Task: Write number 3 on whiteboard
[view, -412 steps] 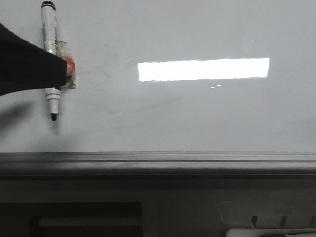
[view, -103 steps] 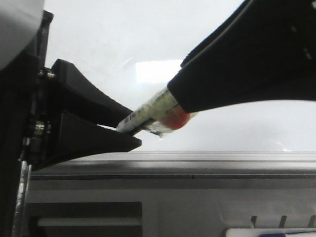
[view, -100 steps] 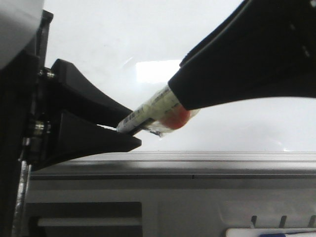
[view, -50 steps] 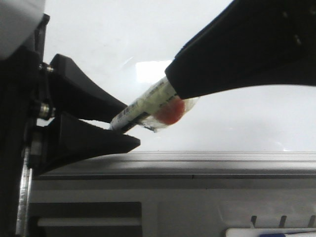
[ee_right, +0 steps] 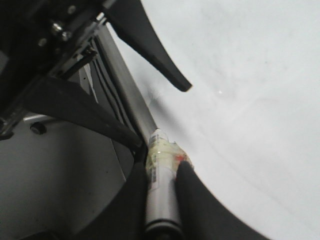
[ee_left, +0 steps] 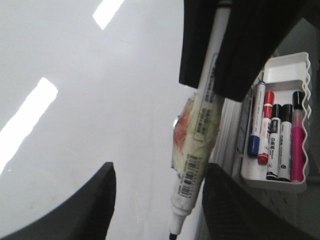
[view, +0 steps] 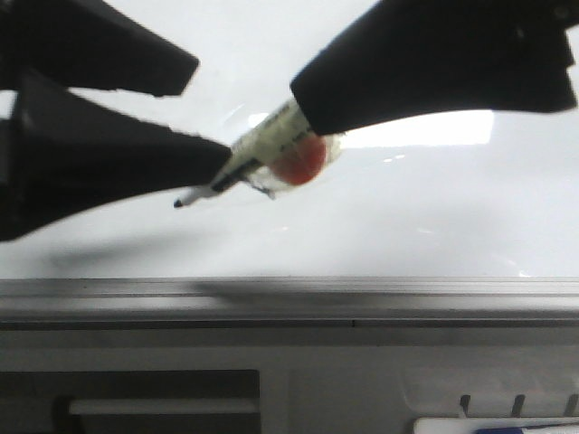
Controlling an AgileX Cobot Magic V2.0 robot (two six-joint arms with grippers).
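A white marker [view: 262, 137] with a red-stained tape wrap is held by my right gripper [view: 306, 113], which reaches in from the upper right and is shut on the barrel [ee_right: 161, 190]. The bare black tip [view: 177, 204] points left and down, just off the whiteboard [view: 407, 217]. My left gripper [view: 210, 113] stands open, one finger on each side of the marker's front end [ee_left: 192, 170]; its fingers [ee_left: 102, 200] do not press the marker. The number 3 is not yet written; the visible board shows only faint smudges.
A grey metal rail [view: 289, 294] runs along the board's bottom edge. A white tray [ee_left: 280, 75] with several markers hangs beyond it, also seen at the lower right [view: 493, 425]. Bright glare [view: 425, 128] lies on the board.
The left gripper's fingers have spread apart and let go of the marker. The right gripper keeps hold and has lifted it slightly, so its tip now shows.
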